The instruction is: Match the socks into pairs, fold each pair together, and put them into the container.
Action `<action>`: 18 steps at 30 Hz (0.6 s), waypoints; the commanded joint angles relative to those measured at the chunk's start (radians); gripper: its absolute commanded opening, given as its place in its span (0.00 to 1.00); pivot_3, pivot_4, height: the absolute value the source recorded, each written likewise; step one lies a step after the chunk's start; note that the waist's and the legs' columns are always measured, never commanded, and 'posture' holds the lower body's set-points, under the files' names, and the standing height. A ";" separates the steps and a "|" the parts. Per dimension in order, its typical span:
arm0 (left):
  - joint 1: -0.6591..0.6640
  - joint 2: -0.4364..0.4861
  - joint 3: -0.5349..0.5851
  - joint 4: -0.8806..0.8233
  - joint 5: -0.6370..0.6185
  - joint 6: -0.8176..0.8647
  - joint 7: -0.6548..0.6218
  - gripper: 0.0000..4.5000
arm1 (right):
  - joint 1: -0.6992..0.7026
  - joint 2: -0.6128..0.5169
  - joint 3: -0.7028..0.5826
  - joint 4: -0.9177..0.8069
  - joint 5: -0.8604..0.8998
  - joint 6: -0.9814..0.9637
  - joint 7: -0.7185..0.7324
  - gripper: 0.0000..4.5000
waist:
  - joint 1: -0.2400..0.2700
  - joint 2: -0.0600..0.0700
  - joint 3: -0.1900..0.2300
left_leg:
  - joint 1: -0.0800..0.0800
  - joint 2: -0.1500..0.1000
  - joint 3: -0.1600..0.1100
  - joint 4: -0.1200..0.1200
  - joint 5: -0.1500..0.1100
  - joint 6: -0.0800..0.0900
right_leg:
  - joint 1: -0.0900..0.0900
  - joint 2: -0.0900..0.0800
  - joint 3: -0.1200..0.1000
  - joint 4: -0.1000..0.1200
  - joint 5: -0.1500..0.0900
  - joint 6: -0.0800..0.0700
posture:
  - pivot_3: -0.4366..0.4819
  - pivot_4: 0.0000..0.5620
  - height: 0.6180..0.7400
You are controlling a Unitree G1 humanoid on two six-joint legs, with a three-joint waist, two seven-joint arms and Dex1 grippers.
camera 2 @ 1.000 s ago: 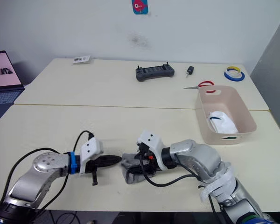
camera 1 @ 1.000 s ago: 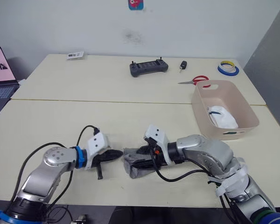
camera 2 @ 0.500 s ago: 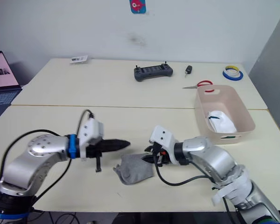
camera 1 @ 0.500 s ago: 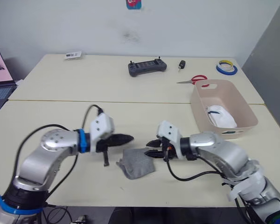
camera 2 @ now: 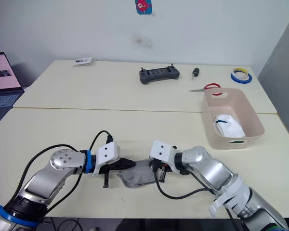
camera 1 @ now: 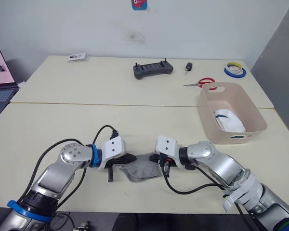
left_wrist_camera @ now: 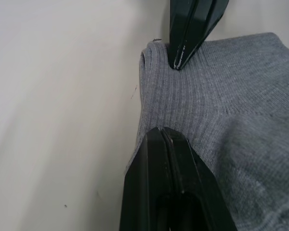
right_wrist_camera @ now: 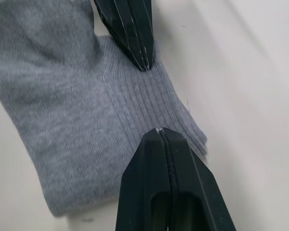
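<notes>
Near the front edge of the pale cream table (camera 1: pixel 62 120) lies a soft grey knitted sock bundle (camera 1: pixel 143 168), ribbed cuff toward the far side. Both tools meet at that cuff: the left tool (camera 1: pixel 126 159) touches one corner and the right tool (camera 1: pixel 156 158) the other, each with its black fingers pressed together. The wrist views show the tips resting on the ribbing, but I cannot tell whether any cloth is pinched between them. Well apart to the right stands the pale pink rectangular plastic tub (camera 1: pixel 209 120), with a folded white sock pair (camera 1: pixel 229 120) already inside. The fold of the grey pair looks to be in hand. Next, one tool likely needs a firm grip on the bundle to carry it to the tub.
</notes>
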 commanded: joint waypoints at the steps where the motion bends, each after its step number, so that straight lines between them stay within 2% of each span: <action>1: 0.015 0.006 0.058 -0.034 -0.035 0.008 0.002 0.00 | 0.026 -0.027 -0.063 -0.040 0.006 -0.046 0.033 0.00 | 0.000 0.000 0.000 | 0.000 0.000 0.000 0.000 0.000 0.000 | 0.000 0.000 0.000 0.000 0.000 0.000 | 0.48 0.27 0.97; 5: 0.011 0.029 0.134 -0.144 -0.143 0.065 -0.031 0.00 | 0.052 -0.031 -0.150 -0.148 0.111 -0.053 0.104 0.00 | 0.000 0.000 0.001 | -0.002 0.000 -0.001 0.001 0.000 0.000 | 0.000 0.000 0.000 0.000 0.000 0.000 | 0.48 0.27 0.97; 8: 0.026 0.067 0.155 -0.246 -0.231 0.159 -0.071 0.00 | 0.054 -0.032 -0.140 -0.184 0.128 -0.037 0.134 0.00 | -0.001 0.000 0.001 | -0.001 0.000 -0.002 0.000 0.000 0.000 | 0.000 0.000 0.000 0.000 0.000 0.000 | 0.48 0.27 0.97; 13: 0.096 0.135 0.112 -0.273 -0.188 0.135 -0.123 0.00 | 0.045 -0.006 -0.053 -0.147 0.071 -0.062 0.152 0.00 | -0.002 0.000 0.001 | 0.000 0.000 -0.001 0.000 0.000 0.000 | 0.000 0.000 0.000 0.000 0.000 0.000 | 0.48 0.27 0.97; 18: 0.114 0.123 0.068 -0.178 -0.082 0.040 -0.102 0.00 | 0.035 0.001 0.021 -0.092 0.002 -0.081 0.167 0.00 | 0.001 0.000 0.001 | 0.000 0.000 0.000 0.000 0.000 0.000 | 0.000 0.000 0.000 0.000 0.000 0.000 | 0.48 0.27 0.97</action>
